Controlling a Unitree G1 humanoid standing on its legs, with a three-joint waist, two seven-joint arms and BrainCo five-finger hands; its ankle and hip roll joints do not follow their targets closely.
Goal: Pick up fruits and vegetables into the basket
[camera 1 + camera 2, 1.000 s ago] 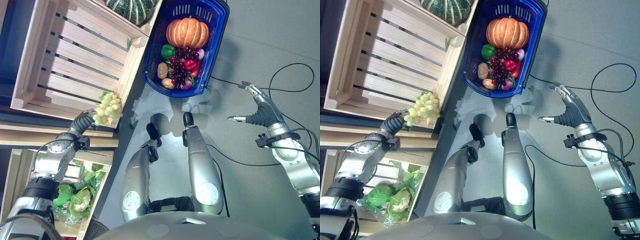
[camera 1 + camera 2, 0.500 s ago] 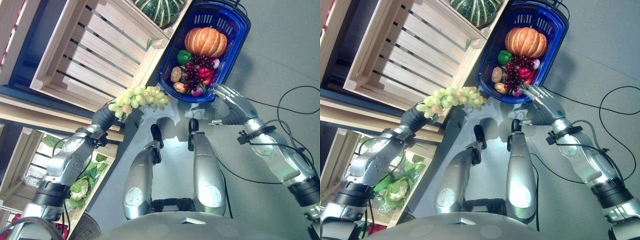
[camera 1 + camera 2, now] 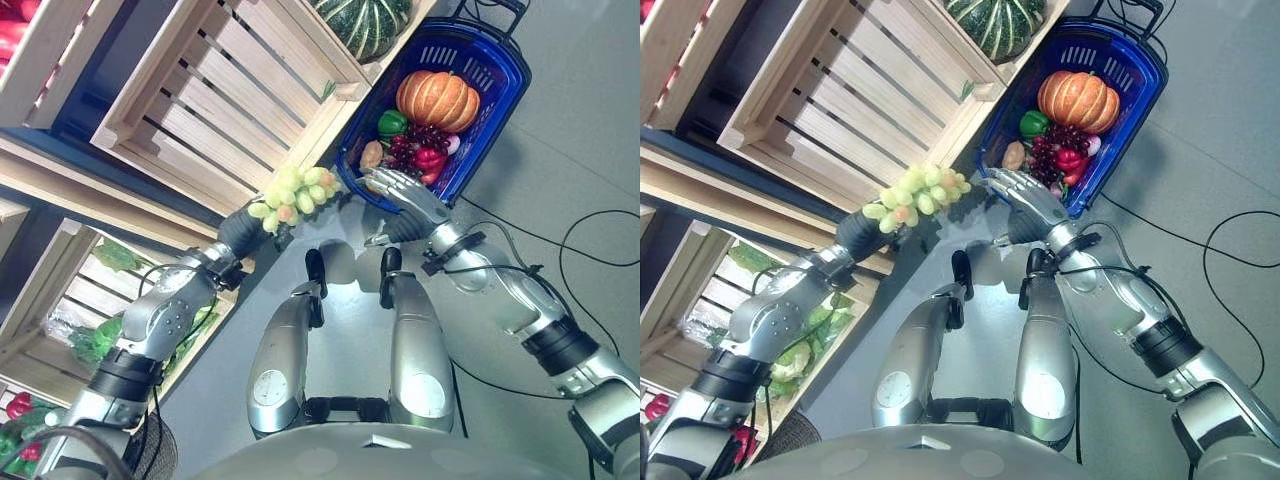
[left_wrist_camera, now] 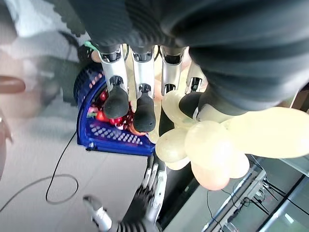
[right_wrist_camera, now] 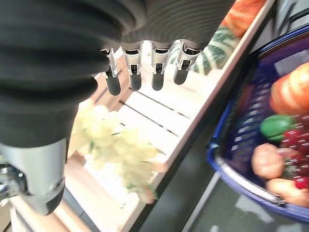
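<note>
- Left eye view. Green grapes (image 3: 295,193), one bunch, held in the air by the left robot hand (image 3: 245,228) with its fingers curled round the stem end; the bunch hangs just short of the blue basket (image 3: 497,110), which stands on the floor. Risk: the hold is at one end only, so a swing could shed grapes or drop the whole bunch onto the floor before the rim.
- Right eye view. Right robot hand (image 3: 1023,196), fingers straight and holding nothing, lies at the near rim of the basket, between the grapes and the load. Risk: it may block the drop or be struck by the bunch. Basket already holds a pumpkin (image 3: 1078,100), a green pepper (image 3: 1033,123), dark red grapes (image 3: 1054,145) and a potato (image 3: 1014,155); the new bunch could roll off that heap and over the side.
- Left wrist view. Fingertips (image 4: 145,119) bent over the pale grapes (image 4: 207,145), basket seen beyond and below. Risk: letting go too early lands the bunch outside.
- Right wrist view. Fingers (image 5: 134,81) straight, spread toward the wooden crate (image 5: 164,113) and the blurred grapes (image 5: 116,142). Risk: a reach for the bunch could knock it loose, or a push could shift the basket.
</note>
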